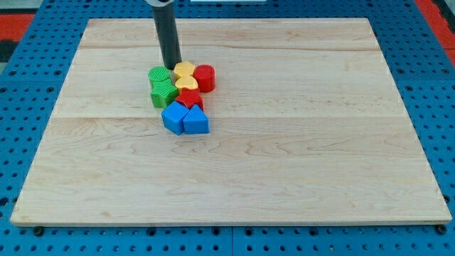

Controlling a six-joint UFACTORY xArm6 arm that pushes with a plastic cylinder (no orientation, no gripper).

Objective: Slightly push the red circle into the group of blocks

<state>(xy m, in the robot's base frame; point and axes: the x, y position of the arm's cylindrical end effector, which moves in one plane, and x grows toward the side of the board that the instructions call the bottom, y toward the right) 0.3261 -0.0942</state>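
Note:
The red circle [205,77] stands at the right side of a tight group of blocks, touching the yellow heart [185,73]. The group also holds a green circle [157,74], a green star [164,91], a red star [190,97], a blue cube [173,117] and a blue triangle-like block [196,121]. My tip [171,67] is at the group's top edge, between the green circle and the yellow hexagon, left of the red circle. The rod rises from there to the view's top.
The blocks lie on a light wooden board [284,156] in its upper left-centre part. A blue pegboard surface [21,107] surrounds the board on all sides.

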